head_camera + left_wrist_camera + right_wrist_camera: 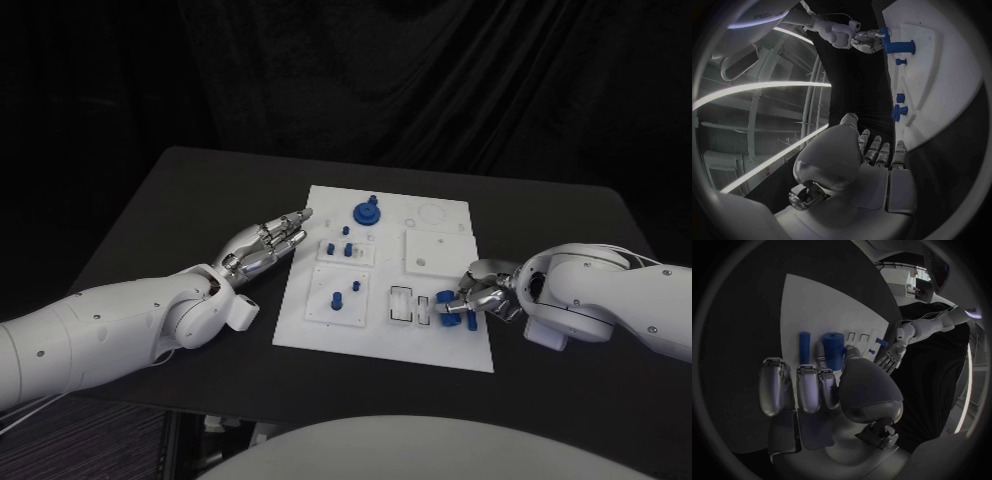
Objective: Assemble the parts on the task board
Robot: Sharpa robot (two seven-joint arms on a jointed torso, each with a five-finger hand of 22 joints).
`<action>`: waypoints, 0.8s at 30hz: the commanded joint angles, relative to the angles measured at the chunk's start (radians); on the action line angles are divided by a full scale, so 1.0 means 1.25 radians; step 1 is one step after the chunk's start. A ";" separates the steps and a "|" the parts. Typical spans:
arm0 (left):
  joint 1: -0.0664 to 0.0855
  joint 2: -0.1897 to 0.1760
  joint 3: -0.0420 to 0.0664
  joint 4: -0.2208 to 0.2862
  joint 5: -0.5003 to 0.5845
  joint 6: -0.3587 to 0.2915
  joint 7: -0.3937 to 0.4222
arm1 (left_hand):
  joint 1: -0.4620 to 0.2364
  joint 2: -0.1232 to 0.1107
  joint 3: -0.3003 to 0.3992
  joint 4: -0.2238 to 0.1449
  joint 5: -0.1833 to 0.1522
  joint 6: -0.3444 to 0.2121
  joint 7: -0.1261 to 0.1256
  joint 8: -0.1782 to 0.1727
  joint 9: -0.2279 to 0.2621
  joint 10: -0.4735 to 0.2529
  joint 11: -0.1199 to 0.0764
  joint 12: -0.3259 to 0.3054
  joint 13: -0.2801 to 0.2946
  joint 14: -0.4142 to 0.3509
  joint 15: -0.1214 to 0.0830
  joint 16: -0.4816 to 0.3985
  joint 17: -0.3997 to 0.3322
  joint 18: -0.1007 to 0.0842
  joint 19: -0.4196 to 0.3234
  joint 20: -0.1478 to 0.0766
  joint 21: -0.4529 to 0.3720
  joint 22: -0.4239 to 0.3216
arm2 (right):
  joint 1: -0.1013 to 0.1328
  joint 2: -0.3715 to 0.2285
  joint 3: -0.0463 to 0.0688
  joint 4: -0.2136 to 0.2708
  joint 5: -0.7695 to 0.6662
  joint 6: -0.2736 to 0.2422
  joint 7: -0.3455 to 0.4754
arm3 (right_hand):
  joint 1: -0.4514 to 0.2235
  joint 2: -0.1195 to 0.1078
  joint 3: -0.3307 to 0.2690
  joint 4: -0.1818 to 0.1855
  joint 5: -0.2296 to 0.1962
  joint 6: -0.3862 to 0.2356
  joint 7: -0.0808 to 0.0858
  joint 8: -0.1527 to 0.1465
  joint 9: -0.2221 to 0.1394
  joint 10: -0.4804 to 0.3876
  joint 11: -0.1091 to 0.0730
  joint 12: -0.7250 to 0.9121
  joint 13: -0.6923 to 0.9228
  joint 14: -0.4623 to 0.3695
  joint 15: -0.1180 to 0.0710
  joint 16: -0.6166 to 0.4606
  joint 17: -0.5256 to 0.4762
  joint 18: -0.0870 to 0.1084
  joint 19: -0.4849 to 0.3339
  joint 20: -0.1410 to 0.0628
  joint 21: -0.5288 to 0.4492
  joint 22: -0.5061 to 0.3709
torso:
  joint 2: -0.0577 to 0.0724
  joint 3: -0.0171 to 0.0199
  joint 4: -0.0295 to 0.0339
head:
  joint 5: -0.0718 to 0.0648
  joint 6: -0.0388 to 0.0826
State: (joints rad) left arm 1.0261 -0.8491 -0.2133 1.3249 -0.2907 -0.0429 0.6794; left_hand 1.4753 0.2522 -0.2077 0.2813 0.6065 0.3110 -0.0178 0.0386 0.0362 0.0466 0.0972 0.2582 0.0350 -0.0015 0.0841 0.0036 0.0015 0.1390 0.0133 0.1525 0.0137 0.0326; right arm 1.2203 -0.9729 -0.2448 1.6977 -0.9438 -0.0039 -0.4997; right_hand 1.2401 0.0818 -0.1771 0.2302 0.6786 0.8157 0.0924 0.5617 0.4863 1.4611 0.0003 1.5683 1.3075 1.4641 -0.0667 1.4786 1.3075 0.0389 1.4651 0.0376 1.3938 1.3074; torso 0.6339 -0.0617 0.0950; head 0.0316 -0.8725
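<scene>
We can tell the right hand [483, 297] is actually gripping the blue cylinder [459, 310] at the task board [433, 350] edge, though its fingers partly cover it from above. The small pieces [340, 248] farther up are tiny, but we can make out peg shapes.

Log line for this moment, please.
left hand: open, beside task board | right hand: gripping blue cylinder at board edge
</scene>
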 commanded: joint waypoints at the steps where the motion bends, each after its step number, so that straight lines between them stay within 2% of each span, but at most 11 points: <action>1: 0.000 0.001 0.001 0.001 0.001 0.010 0.131 | 0.007 0.001 0.005 0.000 0.000 -0.005 0.001 -0.003 -0.001 0.002 0.005 -0.004 -0.001 0.001 0.006 -0.003 -0.001 -0.002 -0.001 0.004 -0.003 -0.001 | -0.001 -0.011 -0.002 0.012 0.122 -0.055 0.007 | 0.022 0.020 0.051 -0.036 0.024 -0.024 -0.017 0.007 0.005 0.088 -0.004 0.002 0.211 0.058 -0.004 0.002 0.057 0.003 0.031 0.000 0.004 0.166 | 0.000 0.0003 -0.0010 | 0.002 0.000; 8: 0.000 0.002 0.001 -0.001 0.001 0.012 0.129 | 0.007 0.002 0.006 0.001 -0.001 -0.006 0.001 -0.003 -0.001 0.002 0.007 -0.004 -0.001 0.001 0.008 -0.003 -0.001 -0.002 0.000 0.007 -0.003 -0.001 | 0.013 -0.014 -0.002 0.034 0.229 -0.064 0.010 | 0.016 0.019 0.058 -0.025 0.041 -0.029 -0.016 0.010 0.005 0.088 -0.003 0.002 0.211 0.058 -0.003 0.003 0.059 0.003 0.032 0.000 0.005 0.166 | 0.000 0.0000 -0.0003 | 0.000 0.000; 13: 0.000 0.004 0.001 -0.002 0.001 0.014 0.127 | 0.006 0.003 0.006 0.002 -0.004 -0.006 0.002 -0.002 -0.001 0.001 0.007 -0.004 -0.001 0.001 0.009 -0.003 -0.001 -0.001 0.000 0.008 -0.003 0.000 | 0.015 -0.006 -0.002 0.044 0.248 -0.050 0.007 | 0.014 0.018 0.059 -0.022 0.042 -0.032 -0.015 0.009 0.005 0.088 -0.002 0.002 0.211 0.058 -0.003 0.001 0.055 0.003 0.031 0.001 0.002 0.165 | -0.001 -0.0008 0.0004 | 0.001 0.000; 18: -0.001 0.006 0.001 -0.003 0.001 0.015 0.124 | 0.005 0.003 0.006 0.002 -0.005 -0.008 0.002 -0.003 -0.001 0.001 0.008 -0.005 -0.001 0.001 0.010 -0.003 -0.001 -0.001 0.000 0.010 -0.003 0.000 | 0.016 0.007 -0.002 0.044 0.254 -0.038 0.006 | 0.014 0.018 0.059 -0.021 0.041 -0.032 -0.015 0.009 0.005 0.088 -0.002 0.002 0.211 0.058 -0.002 0.001 0.055 0.003 0.031 0.001 0.002 0.165 | 0.000 -0.0005 -0.0009 | 0.002 0.000; 24: -0.001 0.010 0.001 -0.007 0.001 0.018 0.123 | 0.005 0.003 0.006 0.002 -0.005 -0.008 0.002 -0.003 -0.001 0.001 0.008 -0.005 -0.001 0.001 0.010 -0.003 -0.001 -0.001 0.000 0.010 -0.003 0.000 | 0.016 0.027 -0.002 0.033 0.257 -0.034 0.001 | 0.011 0.017 0.060 -0.017 0.038 -0.036 -0.014 0.008 0.004 0.088 -0.001 0.002 0.211 0.057 -0.002 0.001 0.055 0.003 0.031 0.001 0.002 0.165 | 0.000 -0.0006 0.0016 | -0.001 0.000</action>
State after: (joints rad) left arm 1.0259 -0.8398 -0.2133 1.3158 -0.2907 -0.0346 0.6794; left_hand 1.4753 0.2522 -0.2048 0.2842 0.6065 0.3073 -0.0140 0.0386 0.0363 0.0499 0.1004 0.2583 0.0351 -0.0014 0.0916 0.0036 0.0011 0.1390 0.0133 0.1595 0.0137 0.0327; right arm 1.2395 -0.9410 -0.2477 1.7412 -0.6468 -0.0541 -0.4953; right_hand 1.2477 0.0900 -0.1538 0.2535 0.7242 0.7735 0.0825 0.5701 0.4869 1.4610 0.0003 1.5683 1.3076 1.4640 -0.0667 1.4787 1.3075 0.0389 1.4651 0.0377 1.3939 1.3074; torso 0.6339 -0.0622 0.0950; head 0.0311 -0.8725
